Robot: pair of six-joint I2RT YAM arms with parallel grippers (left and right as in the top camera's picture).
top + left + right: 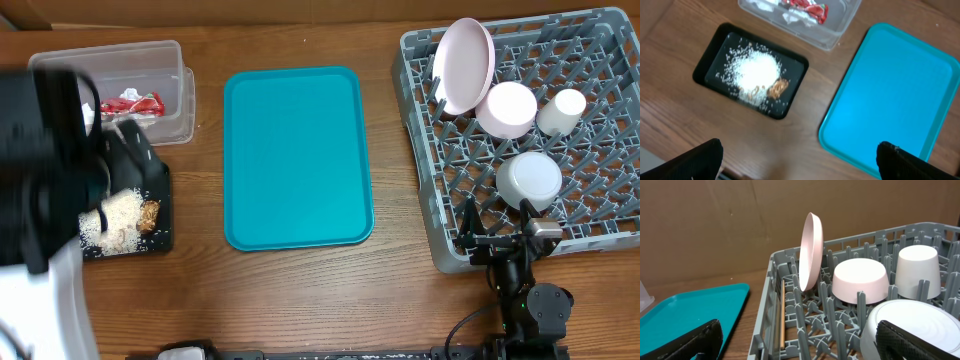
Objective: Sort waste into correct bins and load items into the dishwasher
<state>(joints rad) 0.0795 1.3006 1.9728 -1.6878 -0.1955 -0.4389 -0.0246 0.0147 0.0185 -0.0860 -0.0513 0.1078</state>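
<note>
The rice crumbs (756,70) lie in the black tray (710,55) ahead and a bit left of my left gripper (800,165), the plate (811,250) stands in the rack (765,312) ahead of my right gripper (800,342), and both grippers are wide open, holding nothing.

**Materials / finish rundown**

Table (300,310): wood grain, matt.
Teal tray (297,155): smooth plastic, soft sheen.
Tub (110,47): clear plastic, glossy.
Black tray (707,62): smooth plastic, shiny walls.
Wrapper (810,7): crinkled shiny film.
Crumbs (756,70): grainy, dull white.
Rack (766,310): grey moulded plastic, matt.
Plate (811,250), bowl (861,280), cup (917,270): smooth, satin. Can't tell whether ceramic or plastic.
</note>
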